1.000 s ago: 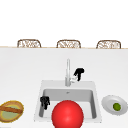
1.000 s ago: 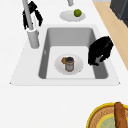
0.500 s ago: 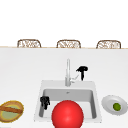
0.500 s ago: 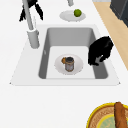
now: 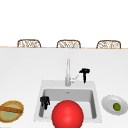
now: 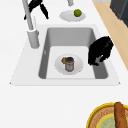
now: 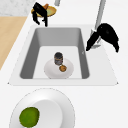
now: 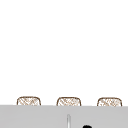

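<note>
In the front view the sink [image 5: 38, 100] sits at lower centre, with the faucet [image 5: 67, 72] rising from its back rim. The right hand [image 5: 85, 73] hangs just right of the faucet, above the back rim; the left hand [image 5: 45, 101] is over the basin's left side. In the left side view a small plate [image 6: 77, 65] lies on the basin floor, carrying a can [image 6: 69, 63]. A ball [image 5: 67, 115] fills the bottom centre of the front view, before the basin. A patterned plate lies at lower left, a dish [image 5: 108, 105] holding a fruit [image 5: 116, 106] at lower right. Three chairs [image 5: 68, 44] line the counter's far edge.
</note>
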{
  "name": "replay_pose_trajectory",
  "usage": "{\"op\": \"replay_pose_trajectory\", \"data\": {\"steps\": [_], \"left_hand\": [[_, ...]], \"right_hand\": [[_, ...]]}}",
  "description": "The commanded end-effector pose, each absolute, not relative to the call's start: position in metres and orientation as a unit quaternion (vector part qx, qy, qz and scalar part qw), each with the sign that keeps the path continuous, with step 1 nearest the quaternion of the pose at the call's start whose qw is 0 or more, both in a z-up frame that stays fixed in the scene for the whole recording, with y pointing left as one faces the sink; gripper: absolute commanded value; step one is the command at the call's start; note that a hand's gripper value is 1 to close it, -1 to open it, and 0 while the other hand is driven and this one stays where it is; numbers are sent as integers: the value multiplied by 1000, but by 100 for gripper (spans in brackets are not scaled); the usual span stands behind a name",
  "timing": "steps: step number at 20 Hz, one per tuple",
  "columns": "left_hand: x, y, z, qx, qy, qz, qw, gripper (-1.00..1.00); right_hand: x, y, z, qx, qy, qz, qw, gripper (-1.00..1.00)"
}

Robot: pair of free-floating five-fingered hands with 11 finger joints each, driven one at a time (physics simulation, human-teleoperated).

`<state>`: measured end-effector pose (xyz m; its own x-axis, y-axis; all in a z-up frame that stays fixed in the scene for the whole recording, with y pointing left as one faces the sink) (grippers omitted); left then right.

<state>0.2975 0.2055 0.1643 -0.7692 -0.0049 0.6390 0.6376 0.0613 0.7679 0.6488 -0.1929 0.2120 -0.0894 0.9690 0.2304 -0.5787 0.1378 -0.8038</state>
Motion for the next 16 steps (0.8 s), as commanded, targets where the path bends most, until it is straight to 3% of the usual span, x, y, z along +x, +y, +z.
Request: {"op": "replay_pose_trajectory", "data": {"steps": [1, 16], "left_hand": [[297, 205, 164, -231, -685, -645, 249, 0], [297, 205, 164, -231, -685, -645, 249, 0]], "right_hand": [[633, -193, 204, -261, -391, 614, 634, -100], [564, -182, 170, -279, -380, 626, 621, -100]]}}
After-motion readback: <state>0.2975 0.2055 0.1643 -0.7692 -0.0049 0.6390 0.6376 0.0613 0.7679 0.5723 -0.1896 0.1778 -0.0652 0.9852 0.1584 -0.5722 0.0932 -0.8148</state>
